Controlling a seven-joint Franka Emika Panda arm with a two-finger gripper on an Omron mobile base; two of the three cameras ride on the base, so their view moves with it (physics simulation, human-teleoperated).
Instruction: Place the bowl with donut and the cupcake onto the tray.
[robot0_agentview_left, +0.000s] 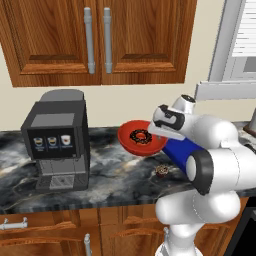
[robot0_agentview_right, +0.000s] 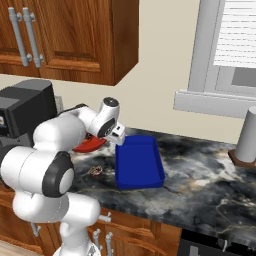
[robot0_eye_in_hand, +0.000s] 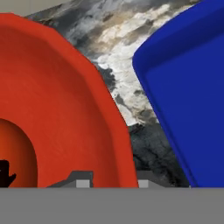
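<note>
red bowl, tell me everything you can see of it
The red bowl is round, shallow, glossy and looks like plastic. It is lifted off the dark marble counter and tilted, its rim pinched in the shut claw. A dark sprinkled donut lies inside. The blue tray lies beside it, apart.

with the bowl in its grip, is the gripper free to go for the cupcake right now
Probably not: the gripper is shut on the red bowl rim, holding it with the donut. The cupcake sits unobstructed below.
</note>
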